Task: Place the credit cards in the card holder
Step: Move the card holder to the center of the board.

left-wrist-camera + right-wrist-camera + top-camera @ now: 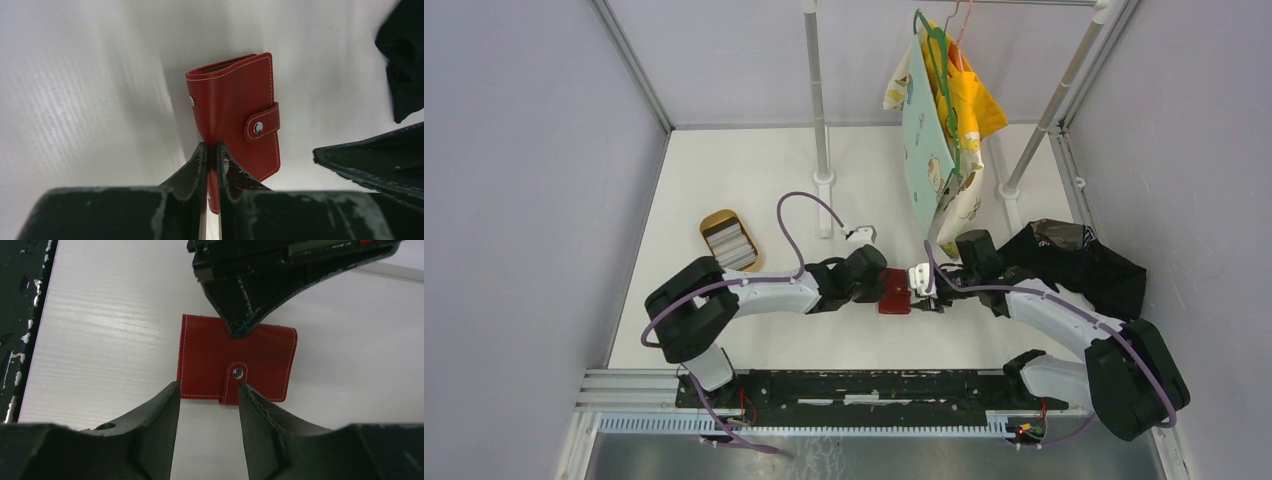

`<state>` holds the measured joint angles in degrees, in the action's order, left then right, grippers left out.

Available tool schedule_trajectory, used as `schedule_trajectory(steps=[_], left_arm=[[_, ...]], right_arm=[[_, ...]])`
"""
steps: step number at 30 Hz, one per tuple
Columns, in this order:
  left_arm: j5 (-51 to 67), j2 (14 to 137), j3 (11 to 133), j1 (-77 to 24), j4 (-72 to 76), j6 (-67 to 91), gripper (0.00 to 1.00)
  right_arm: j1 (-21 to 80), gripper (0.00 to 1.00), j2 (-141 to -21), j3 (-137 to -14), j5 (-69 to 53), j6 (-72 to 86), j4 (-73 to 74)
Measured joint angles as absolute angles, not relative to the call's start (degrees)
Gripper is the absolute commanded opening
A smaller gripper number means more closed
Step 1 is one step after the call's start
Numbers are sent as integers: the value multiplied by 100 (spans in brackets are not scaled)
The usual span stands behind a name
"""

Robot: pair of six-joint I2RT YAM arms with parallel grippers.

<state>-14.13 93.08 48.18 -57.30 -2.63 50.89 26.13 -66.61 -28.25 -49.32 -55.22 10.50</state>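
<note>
The left arm (764,292) and right arm (1049,310) bend inward, wrists facing each other. The left gripper (212,150) pinches the card holder (235,95) by the edge nearest its fingertips. The right gripper (207,386) stands half parted opposite.

credit cards (731,247) in tray (715,217), behind and left of card holder (894,293)

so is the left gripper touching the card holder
Touching. Left wrist view shows the left gripper pinched shut on the card holder's near edge.
</note>
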Motion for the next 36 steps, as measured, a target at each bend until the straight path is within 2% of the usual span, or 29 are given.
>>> schedule_trajectory(steps=[8, 23, 36], left_arm=[[-1619, 9714, 5103, -6069, -128, 5092, 2], [-1599, 9874, 5063, -6211, 384, 5061, 2], [-1601, 9874, 4722, -6211, 906, 4930, 2]], right_arm=[[2749, 45, -7081, -2827, -4394, -5293, 932], [2764, 53, -7441, -2919, -3634, -4871, 652], [2764, 50, -8195, -3691, -3640, -4864, 1472]])
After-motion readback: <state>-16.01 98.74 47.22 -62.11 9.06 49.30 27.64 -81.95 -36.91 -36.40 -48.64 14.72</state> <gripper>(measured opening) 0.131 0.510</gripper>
